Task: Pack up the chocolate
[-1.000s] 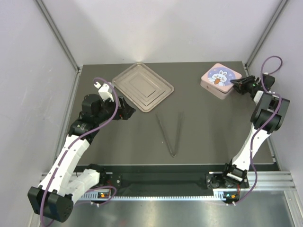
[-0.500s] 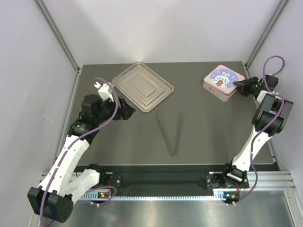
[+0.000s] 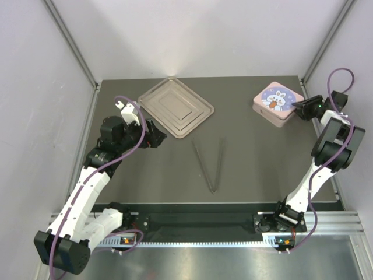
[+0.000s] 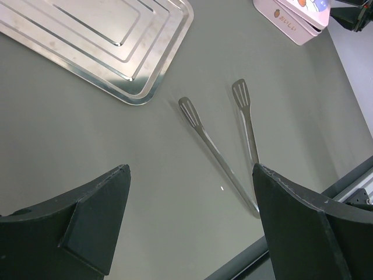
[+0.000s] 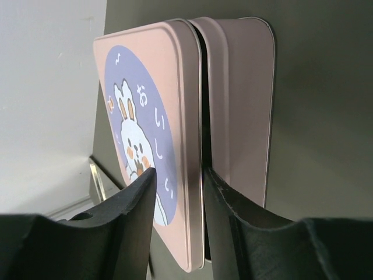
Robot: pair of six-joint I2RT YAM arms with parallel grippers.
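No chocolate shows in any view. The pink box (image 3: 278, 103) with a rabbit picture on its lid (image 5: 151, 116) lies at the back right of the table. My right gripper (image 3: 300, 108) is at its right edge. In the right wrist view the gripper (image 5: 179, 174) is shut on the lid's edge, one finger on the picture side and the other in the gap between the lid and the base (image 5: 242, 105). The lid stands slightly off the base there. My left gripper (image 3: 157, 135) hovers open and empty over the table's left side, also seen in its own view (image 4: 192, 169).
A metal tray (image 3: 175, 108) lies empty at the back left, just beyond the left gripper. Metal tongs (image 3: 211, 163) lie spread in a V at the table's middle. Frame posts and grey walls stand close on both sides, near the right arm.
The pink box has slid a little to the right along with my right gripper, and that gripper's jaws have widened slightly. The left arm has not moved.
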